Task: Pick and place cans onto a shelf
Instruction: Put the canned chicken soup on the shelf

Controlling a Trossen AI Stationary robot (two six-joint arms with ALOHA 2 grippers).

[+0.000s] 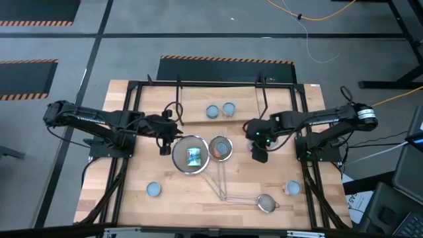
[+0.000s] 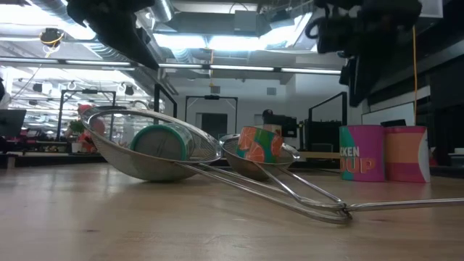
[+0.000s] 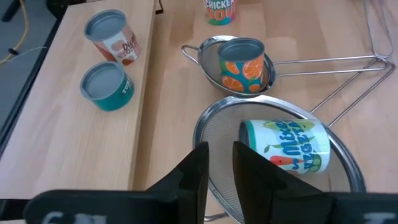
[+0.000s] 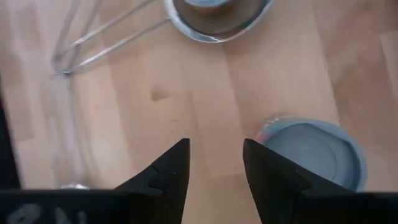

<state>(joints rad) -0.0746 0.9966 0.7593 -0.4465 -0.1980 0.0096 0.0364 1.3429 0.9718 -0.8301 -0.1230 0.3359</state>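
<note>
Left gripper [image 3: 219, 163] over near rim of big strainer [image 1: 177, 158], fingers nearly together, narrow gap, holding nothing. Inside big strainer: green-labelled can [image 3: 287, 145] on its side. Beside it, smaller strainer [image 1: 228, 153] with orange-labelled can [image 3: 244, 64] upright inside. Strainer handles crossing toward table [image 1: 198, 198] front; third small strainer [image 1: 267, 202] at front right. Right gripper [image 4: 214, 162] above bare wood right of small strainer, fingers apart, empty; upright can [image 4: 313, 151] just beside one finger. Shelf [image 1: 218, 99] at table back, two cans [image 1: 212, 112] upright on its board, near each other. Another can [image 1: 153, 189] front left, one more [image 1: 293, 188] front right, both upright on table.
</note>
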